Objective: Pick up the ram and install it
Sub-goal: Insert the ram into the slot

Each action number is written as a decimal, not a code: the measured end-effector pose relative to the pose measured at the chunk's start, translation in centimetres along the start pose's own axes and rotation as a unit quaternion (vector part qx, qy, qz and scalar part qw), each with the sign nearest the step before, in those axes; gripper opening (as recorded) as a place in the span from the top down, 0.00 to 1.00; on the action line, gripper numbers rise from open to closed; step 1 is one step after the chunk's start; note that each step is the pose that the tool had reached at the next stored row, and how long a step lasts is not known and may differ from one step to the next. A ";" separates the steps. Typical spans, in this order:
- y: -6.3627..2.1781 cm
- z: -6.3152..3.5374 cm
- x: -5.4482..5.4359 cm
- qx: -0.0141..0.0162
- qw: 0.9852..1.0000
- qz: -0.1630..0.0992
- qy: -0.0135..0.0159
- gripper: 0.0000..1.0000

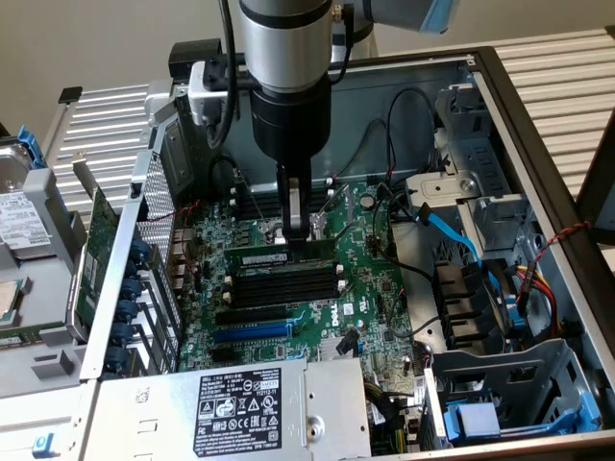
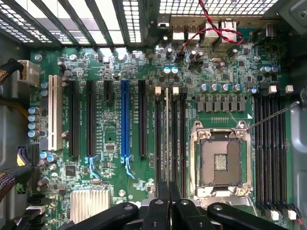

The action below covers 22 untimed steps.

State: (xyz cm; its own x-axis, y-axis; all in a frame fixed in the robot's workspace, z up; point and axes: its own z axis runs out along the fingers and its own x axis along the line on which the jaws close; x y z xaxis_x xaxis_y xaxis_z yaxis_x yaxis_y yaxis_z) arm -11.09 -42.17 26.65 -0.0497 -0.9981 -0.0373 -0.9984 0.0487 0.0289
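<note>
An open case (image 1: 538,125) lies with its motherboard (image 1: 370,288) facing up, and the arm (image 1: 288,58) reaches straight down into it. The pincer (image 1: 296,233) is drawn nearly shut, its two fingers pinching the top edge of the ram (image 1: 274,257). The ram hangs on edge above the board, in line with a bank of black slots (image 1: 283,283) and over them. In the wrist view the ram (image 2: 166,134) runs edge-on into the pincer (image 2: 168,201), beside the socket (image 2: 219,163).
</note>
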 end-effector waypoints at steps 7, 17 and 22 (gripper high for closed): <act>-0.02 0.69 0.0 0.000 1.000 -0.002 0.004 0.88; -0.10 1.22 -0.2 0.000 1.000 -0.004 0.011 0.88; -0.09 1.34 -0.2 -0.002 1.000 -0.005 0.012 0.88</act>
State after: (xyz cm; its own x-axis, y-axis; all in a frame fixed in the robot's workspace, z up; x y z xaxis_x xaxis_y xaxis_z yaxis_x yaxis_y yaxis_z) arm -11.03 -41.94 25.32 -0.0396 -0.9991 -0.0145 -0.9987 0.0391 0.0326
